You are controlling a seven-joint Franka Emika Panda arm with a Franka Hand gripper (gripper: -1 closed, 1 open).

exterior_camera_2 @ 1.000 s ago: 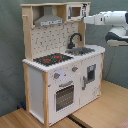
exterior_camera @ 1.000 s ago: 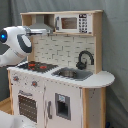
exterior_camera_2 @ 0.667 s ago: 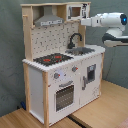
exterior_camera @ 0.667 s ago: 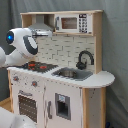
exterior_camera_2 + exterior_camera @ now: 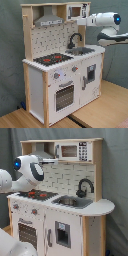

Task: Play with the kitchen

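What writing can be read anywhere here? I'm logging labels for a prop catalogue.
None can be read. The toy kitchen has a microwave panel with small marks, too blurred to read. The knobs and the robot arm show no legible text.

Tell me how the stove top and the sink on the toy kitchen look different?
The hob is flat and black with red rings; the sink is a sunken grey basin. The sink has a curved black tap standing behind it; the hob has none, but sits under a grey hood. In the second exterior view the hob is on the left, the sink on the right. Both sit in the kitchen's pale counter.
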